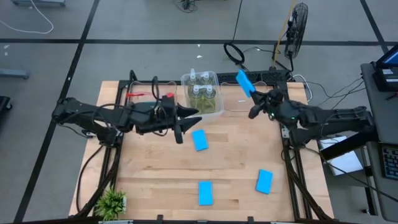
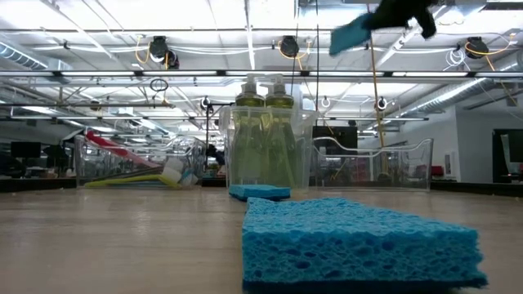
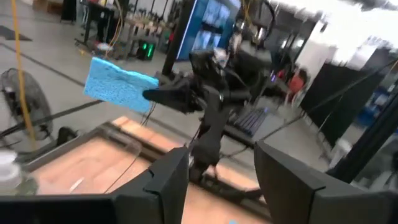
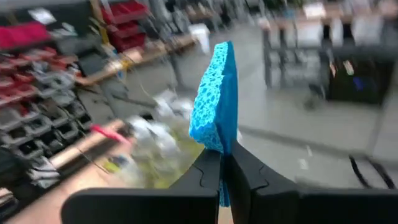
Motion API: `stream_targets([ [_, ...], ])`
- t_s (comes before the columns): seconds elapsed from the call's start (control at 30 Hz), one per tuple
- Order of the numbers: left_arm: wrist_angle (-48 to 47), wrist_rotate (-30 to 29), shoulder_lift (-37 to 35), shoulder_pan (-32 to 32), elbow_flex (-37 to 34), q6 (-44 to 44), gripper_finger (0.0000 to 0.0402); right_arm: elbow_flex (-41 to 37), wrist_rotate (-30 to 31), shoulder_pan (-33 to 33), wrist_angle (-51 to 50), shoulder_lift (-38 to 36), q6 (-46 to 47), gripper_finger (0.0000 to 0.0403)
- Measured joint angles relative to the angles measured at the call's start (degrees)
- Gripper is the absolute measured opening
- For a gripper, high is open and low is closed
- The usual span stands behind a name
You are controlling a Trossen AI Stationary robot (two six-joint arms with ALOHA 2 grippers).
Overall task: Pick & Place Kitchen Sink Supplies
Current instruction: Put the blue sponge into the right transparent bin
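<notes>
From the far left, I am seeing the brushes lying in their clear bin, behind my left gripper. That gripper is hovering high with its fingers apart and nothing between them, just short of the middle bin, where the four bottles are standing upright. So I am judging brushes and bottles as finished.

The sponges are what is left. One loose sponge is lying on the wooden table just ahead of and beside the left gripper. Two more, a near sponge and a right-hand sponge, are lying well apart from both claws toward the table's front edge.

Further right, my right gripper is pinching the fourth, lifted sponge tight by one end, holding it out roughly level in the air above the empty bin beside the bottles. I reckon I am delivering the first sponge, with three still to collect.
</notes>
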Motion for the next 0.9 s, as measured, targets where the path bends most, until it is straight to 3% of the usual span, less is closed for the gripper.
stream_targets([
  [0.2, -6.9, 0.7, 0.0, 0.0, 0.0, 1.3, 0.0171, 0.0, -0.7, -8.0, -15.1, 1.6, 14.5, 0.0],
  [0.3, -11.4, 0.7, 0.1, 0.0, 0.0, 1.9, 0.0168, -0.1, -4.3, -12.1, -17.5, 3.6, 17.5, 0.0],
  [0.6, -19.6, 0.5, 0.1, 1.1, 0.0, 1.7, 0.0175, -8.0, -12.2, -20.9, -14.5, 9.4, 25.8, 0.0],
  [0.9, -26.6, 2.3, 0.1, 4.2, 0.0, -0.1, 0.0175, -15.4, -12.6, -22.2, -9.2, 9.0, 34.4, 0.0],
])
